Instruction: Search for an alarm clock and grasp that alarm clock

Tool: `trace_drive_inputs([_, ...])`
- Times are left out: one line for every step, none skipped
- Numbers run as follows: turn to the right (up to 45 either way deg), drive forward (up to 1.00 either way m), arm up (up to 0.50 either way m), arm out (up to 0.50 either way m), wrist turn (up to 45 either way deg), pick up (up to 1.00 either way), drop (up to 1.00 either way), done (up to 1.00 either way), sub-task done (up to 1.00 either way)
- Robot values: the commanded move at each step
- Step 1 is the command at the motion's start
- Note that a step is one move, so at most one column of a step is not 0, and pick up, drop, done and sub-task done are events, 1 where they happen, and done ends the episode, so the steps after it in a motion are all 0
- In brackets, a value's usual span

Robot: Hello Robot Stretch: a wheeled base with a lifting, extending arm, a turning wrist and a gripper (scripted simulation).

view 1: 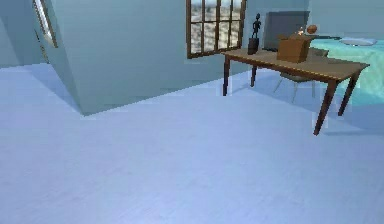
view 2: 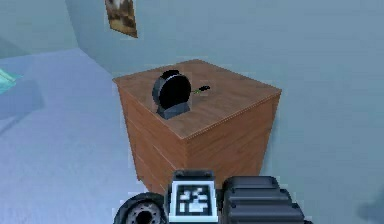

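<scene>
Prob. alarm clock (view 2: 171,93) atop wood cabinet (view 2: 200,125), wall pic (view 2: 122,16) behind; gripper (view 2: 146,212) below, can't tell if holding.

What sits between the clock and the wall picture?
Nothing: in the arm side view, only bare cabinet top and blue wall separate the clock from the picture.

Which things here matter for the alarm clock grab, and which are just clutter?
Job: round black alarm clock; wooden cabinet it stands on.
Lying about: wooden table, dark statuette, brown box, window, wall picture.
</scene>
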Motion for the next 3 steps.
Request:
trace_drive_inputs([0.0, 0.00, 0.00, 0.46, 0.0, 0.00, 0.00, 0.00, 0.00])
trace_drive_inputs([0.0, 0.00, 0.00, 0.00, 45.0, 0.00, 0.00, 0.00, 0.00])
trace_drive_inputs([0.0, 0.00, 0.00, 0.00, 45.0, 0.00, 0.00, 0.00, 0.00])
